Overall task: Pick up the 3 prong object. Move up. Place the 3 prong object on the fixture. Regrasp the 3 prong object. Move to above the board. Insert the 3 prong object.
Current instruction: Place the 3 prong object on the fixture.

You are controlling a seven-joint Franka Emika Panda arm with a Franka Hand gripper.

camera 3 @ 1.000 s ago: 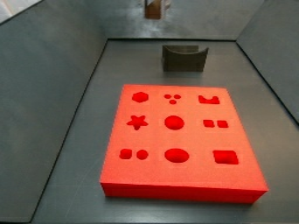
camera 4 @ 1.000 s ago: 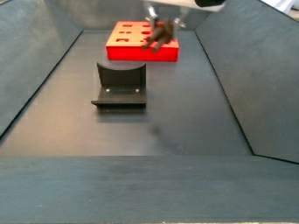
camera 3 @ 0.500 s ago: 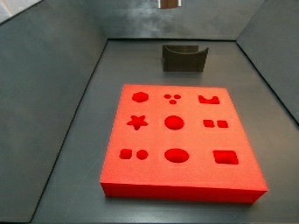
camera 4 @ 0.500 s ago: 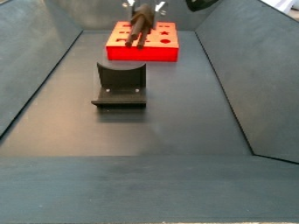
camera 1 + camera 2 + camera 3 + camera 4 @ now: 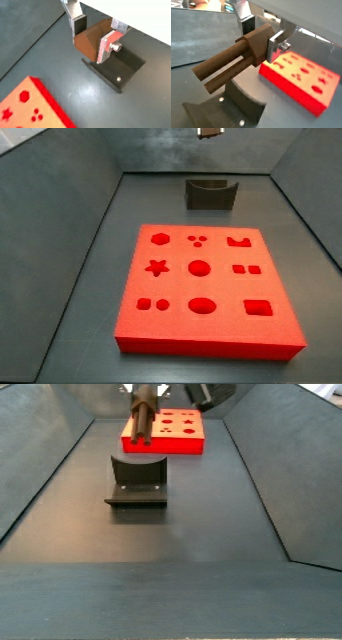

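Note:
My gripper (image 5: 92,40) is shut on the 3 prong object (image 5: 87,44), a brown wooden piece clamped between both silver fingers. Its long prongs (image 5: 221,75) stick out sideways past the fingers. The gripper hangs high in the air above the fixture (image 5: 127,67), a dark bracket with a U-shaped notch, which also shows in both side views (image 5: 210,193) (image 5: 138,481). The red board (image 5: 207,288) with its shaped cutouts lies flat on the floor beside the fixture. In a side view only the tip of the 3 prong object (image 5: 210,131) shows at the frame's top edge.
Grey sloping walls (image 5: 74,188) close in the dark floor on both sides. The board (image 5: 167,434) sits at one end of the bin, and the fixture stands between it and a bare stretch of floor (image 5: 160,574).
The gripper has carried the 3 prong object sideways and a little higher over the last second. The piece now hangs more directly over the fixture. Board and fixture have not moved.

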